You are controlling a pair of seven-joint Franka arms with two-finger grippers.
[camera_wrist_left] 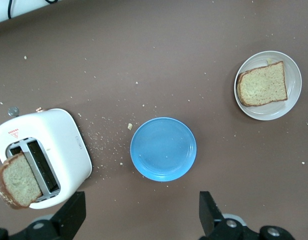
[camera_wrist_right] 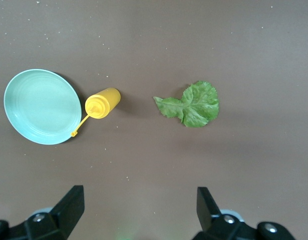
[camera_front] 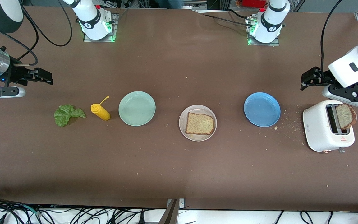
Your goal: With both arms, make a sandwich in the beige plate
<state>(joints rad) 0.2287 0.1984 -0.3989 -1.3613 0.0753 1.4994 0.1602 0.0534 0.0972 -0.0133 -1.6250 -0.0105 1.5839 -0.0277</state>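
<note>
The beige plate (camera_front: pixel 197 108) lies mid-table with one slice of brown bread (camera_front: pixel 200 123) flat on it. A second slice (camera_front: pixel 346 115) sticks up from a slot of the white toaster (camera_front: pixel 323 132) at the left arm's end. The green lettuce leaf (camera_front: pixel 67 114) lies on the table at the right arm's end. My left gripper (camera_front: pixel 305 81) hangs open and empty over bare table beside the toaster (camera_wrist_left: pixel 54 145) and the blue plate (camera_wrist_left: pixel 163 149). My right gripper (camera_front: pixel 50 78) hangs open and empty over bare table near the lettuce (camera_wrist_right: pixel 192 104).
A yellow squeeze bottle (camera_front: pixel 100 112) lies between the lettuce and a mint-green plate (camera_front: pixel 137 108). An empty blue plate (camera_front: pixel 262 109) sits between the beige plate and the toaster. Crumbs are scattered around the toaster.
</note>
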